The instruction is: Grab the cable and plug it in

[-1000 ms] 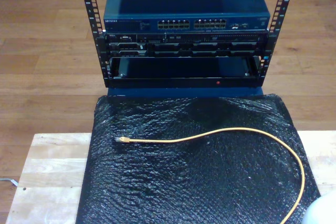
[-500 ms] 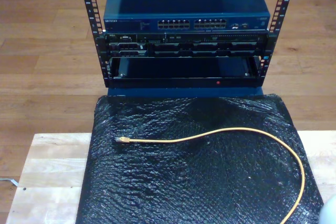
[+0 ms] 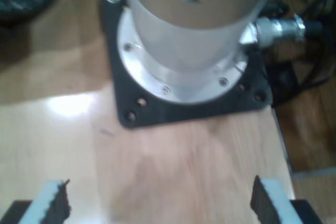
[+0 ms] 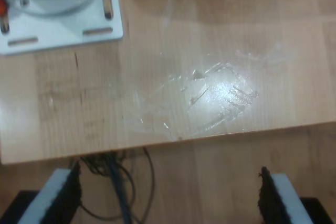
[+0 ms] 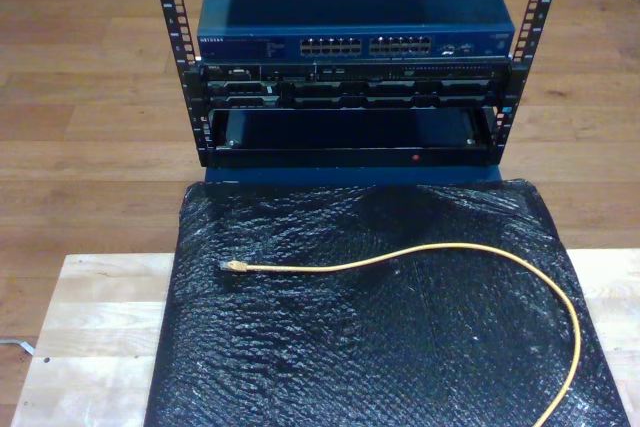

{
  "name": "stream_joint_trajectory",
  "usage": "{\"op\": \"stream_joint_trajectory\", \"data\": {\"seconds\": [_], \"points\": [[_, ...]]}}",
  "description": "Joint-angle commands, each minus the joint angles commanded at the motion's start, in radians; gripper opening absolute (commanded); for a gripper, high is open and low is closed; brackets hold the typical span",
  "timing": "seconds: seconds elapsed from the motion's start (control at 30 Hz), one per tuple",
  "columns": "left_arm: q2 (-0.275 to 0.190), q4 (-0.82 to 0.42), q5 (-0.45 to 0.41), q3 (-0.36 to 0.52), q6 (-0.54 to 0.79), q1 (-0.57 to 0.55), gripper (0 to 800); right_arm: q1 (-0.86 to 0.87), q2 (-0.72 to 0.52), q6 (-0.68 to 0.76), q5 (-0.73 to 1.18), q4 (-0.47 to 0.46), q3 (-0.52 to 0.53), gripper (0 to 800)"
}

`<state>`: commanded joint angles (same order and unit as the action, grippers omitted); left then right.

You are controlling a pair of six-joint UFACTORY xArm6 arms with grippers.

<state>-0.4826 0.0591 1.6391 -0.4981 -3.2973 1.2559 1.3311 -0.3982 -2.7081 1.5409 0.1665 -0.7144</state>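
The yellow-orange cable (image 5: pixel 450 250) lies on a black bubble-wrap mat (image 5: pixel 380 337), curving from the exterior view's lower right up and across to its small clear plug (image 5: pixel 227 265) near the mat's left side. Nothing touches it. Beyond the mat stands a rack with a blue network switch (image 5: pixel 355 45) whose rows of ports (image 5: pixel 368 46) face the table. My first gripper (image 3: pixel 160 203) is open above bare wood, in front of a grey arm base (image 3: pixel 194 35) on a black plate. My second gripper (image 4: pixel 169 192) is open over the table's edge, nothing between its pads.
The wooden table (image 5: pixel 90 327) carries the mat. A white mounting plate (image 4: pixel 63 19) is bolted to the wood. Clear tape residue (image 4: pixel 210 100) glints on the board. Dark cables (image 4: pixel 118 182) hang below the table edge. The rack's black posts (image 5: pixel 175 37) flank the switch.
A pale rounded arm part at the exterior view's lower right corner has shrunk and slid out of that view. The cable has not moved.
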Motion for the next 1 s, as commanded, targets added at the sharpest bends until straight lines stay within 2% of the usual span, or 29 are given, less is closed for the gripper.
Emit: {"op": "stream_joint_trajectory", "data": {"seconds": [0.23,0.63,0.83,1.0], "points": [[-0.012,0.078,0.026,-0.029,-0.077,-0.049,800,-0.023,0.048,0.1,0.043,0.115,-0.106,796],[-0.048,0.158,0.061,-0.035,-0.259,-0.209,800,-0.144,0.051,0.282,0.184,0.201,-0.216,796],[-0.051,0.187,0.061,-0.032,-0.288,-0.216,800,-0.161,0.052,0.347,0.272,0.288,-0.287,794],[-0.051,0.222,0.061,-0.032,-0.293,-0.216,800,-0.206,0.055,0.42,0.299,0.324,-0.336,794]]}}
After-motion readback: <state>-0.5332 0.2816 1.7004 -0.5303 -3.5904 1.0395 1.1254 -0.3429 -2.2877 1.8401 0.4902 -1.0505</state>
